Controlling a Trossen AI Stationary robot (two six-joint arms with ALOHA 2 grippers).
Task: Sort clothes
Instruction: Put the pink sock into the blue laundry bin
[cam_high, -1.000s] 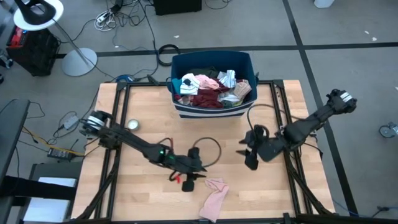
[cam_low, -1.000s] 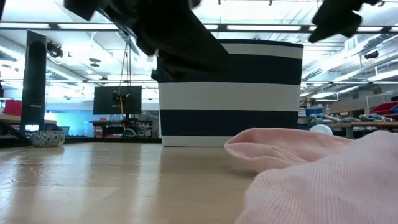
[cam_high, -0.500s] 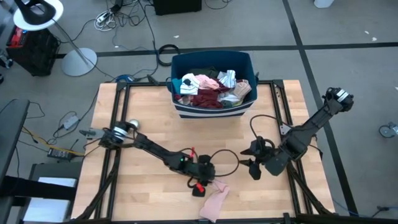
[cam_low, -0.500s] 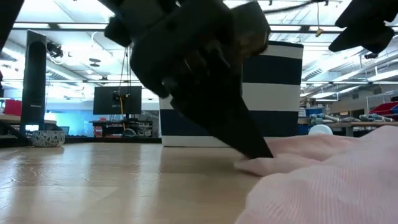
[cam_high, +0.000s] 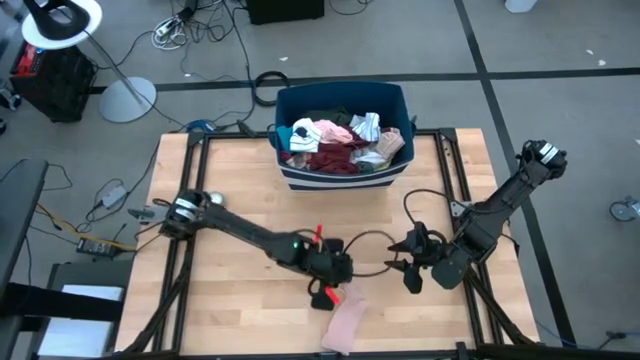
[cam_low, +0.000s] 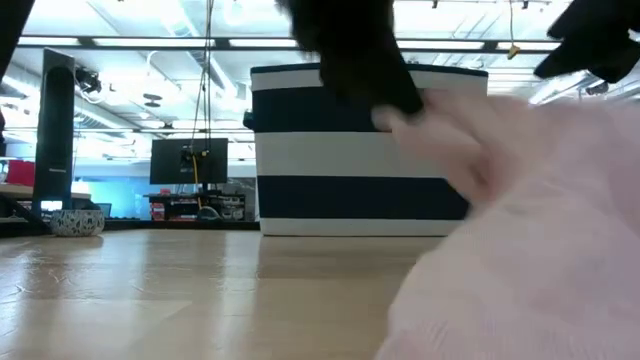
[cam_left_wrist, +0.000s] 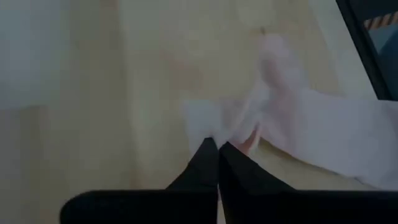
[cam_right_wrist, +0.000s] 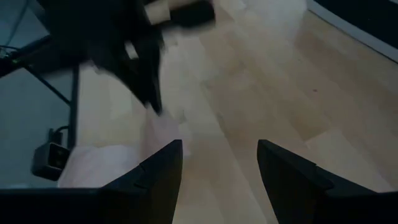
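left claw (cam_high: 331, 293): pinched tight on the pink garment (cam_high: 342, 322) near the bench (cam_high: 230, 180) front edge (fabric bunched at the tips)
right claw (cam_high: 408, 268): fingers spread, holding nothing, just beside it
bin (cam_high: 340, 135): heaped with clothes, far edge

pink garment (cam_low: 520, 230) blurred and cut off at the low view's edge, bin's (cam_high: 340, 100) lower clothes buried

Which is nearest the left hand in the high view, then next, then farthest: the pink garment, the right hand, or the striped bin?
1. Pink garment: pinched in the left hand, near the table's front edge.
2. Right hand: open, to its right over bare wood.
3. Striped bin: at the table's back edge, full of clothes.
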